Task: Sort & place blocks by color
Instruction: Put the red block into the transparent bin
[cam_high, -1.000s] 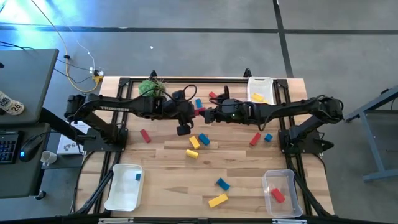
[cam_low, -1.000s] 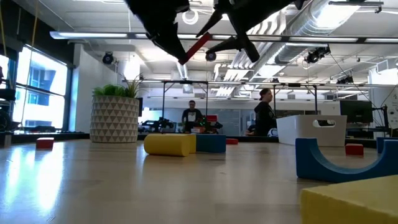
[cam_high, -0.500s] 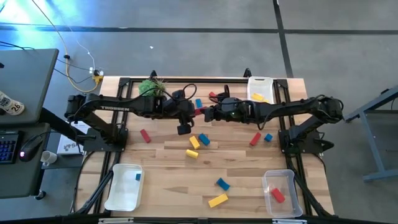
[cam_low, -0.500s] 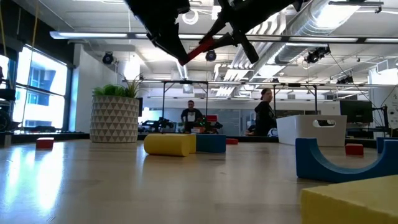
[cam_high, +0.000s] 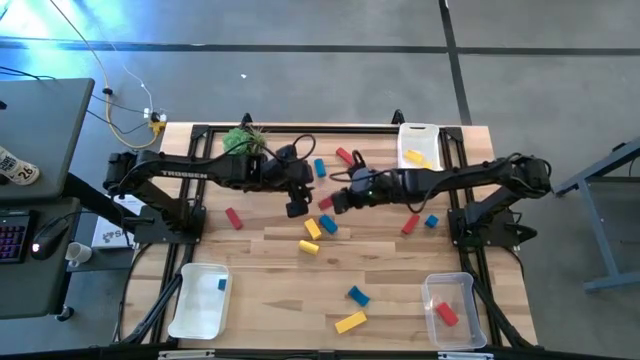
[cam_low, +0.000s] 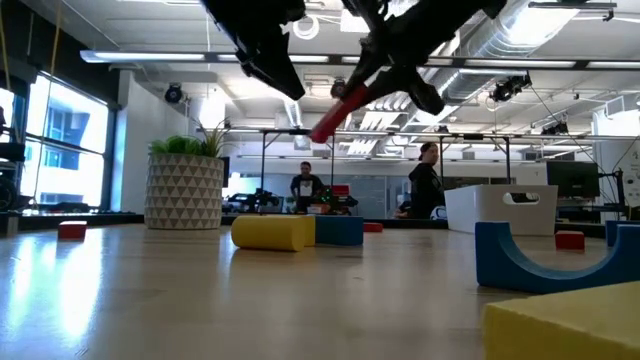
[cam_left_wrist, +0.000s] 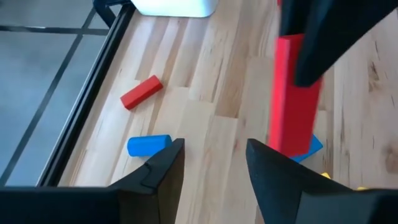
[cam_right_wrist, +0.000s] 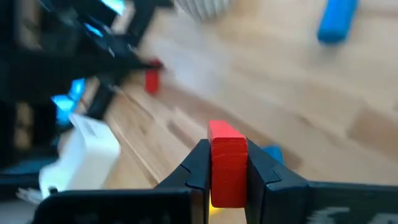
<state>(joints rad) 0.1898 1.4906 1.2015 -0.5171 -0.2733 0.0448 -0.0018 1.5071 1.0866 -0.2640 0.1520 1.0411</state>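
Note:
A red block, a short bar (cam_low: 338, 115), hangs in the air above the middle of the table, with my right gripper (cam_high: 334, 201) shut on it. In the right wrist view the bar (cam_right_wrist: 227, 163) sits between the fingers. My left gripper (cam_left_wrist: 214, 163) stands open just to its left, beside the bar (cam_left_wrist: 295, 106) without touching it. Loose red, blue and yellow blocks lie on the wood, among them a yellow one (cam_high: 312, 228) and a blue one (cam_high: 328, 225) below the grippers. My right gripper pinches the red bar between its two fingers (cam_right_wrist: 199, 167) on two opposite sides, at the bar's upper end (cam_left_wrist: 300, 50). The fingers slant downward from the table's right. The bar sticks out ahead of them, tilted down, its free end (cam_low: 322, 131) clear of the table.
A white tray (cam_high: 428, 133) with a yellow block stands far right, a white tray (cam_high: 190, 312) with a blue block near left, and a clear tray (cam_high: 436, 296) with a red block near right. A potted plant (cam_high: 243, 140) stands at the far edge.
My left gripper has opened and let go of the red bar. My right gripper has shut on the bar, then tipped downward and gone down and toward the table's near edge. The bar has come away from my left gripper and now slants down.

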